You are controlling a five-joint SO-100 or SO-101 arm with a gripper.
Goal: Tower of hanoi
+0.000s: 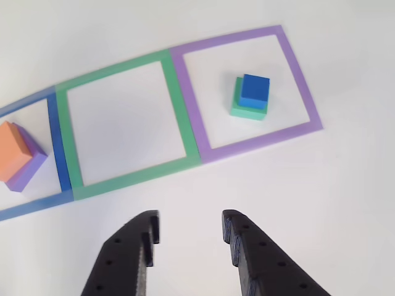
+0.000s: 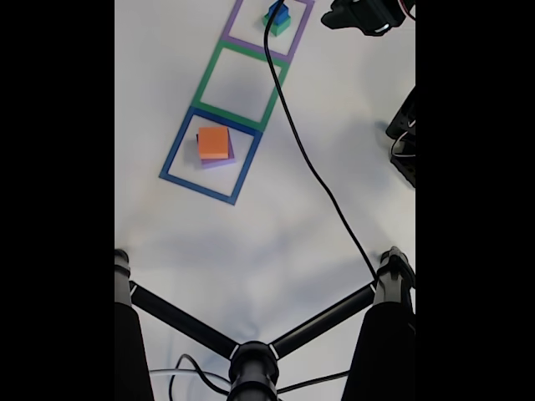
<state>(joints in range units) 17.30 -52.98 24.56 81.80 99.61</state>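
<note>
Fingers [image 1: 188,229] spread, pinching nothing, hovering over bare bench [image 1: 345,197] short of the purple tape square [image 1: 307,92]. Inside that square: blue cube [image 1: 255,89] stacked on green block [image 1: 247,110]. Well left of it: orange block [image 1: 12,151] on purple slab [image 1: 29,171], apparently mid-puzzle.

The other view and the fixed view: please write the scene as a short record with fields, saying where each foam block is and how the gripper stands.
blue foam cube: on top of the green foam block, inside the purple tape square outline
orange foam block: on top of the flat purple foam slab, inside the blue tape square outline
green tape square outline: holds no block
black two-finger gripper: open, holding nothing, on the near side of the squares in the other view
black cable: lies across the white table in the fixed view
</note>
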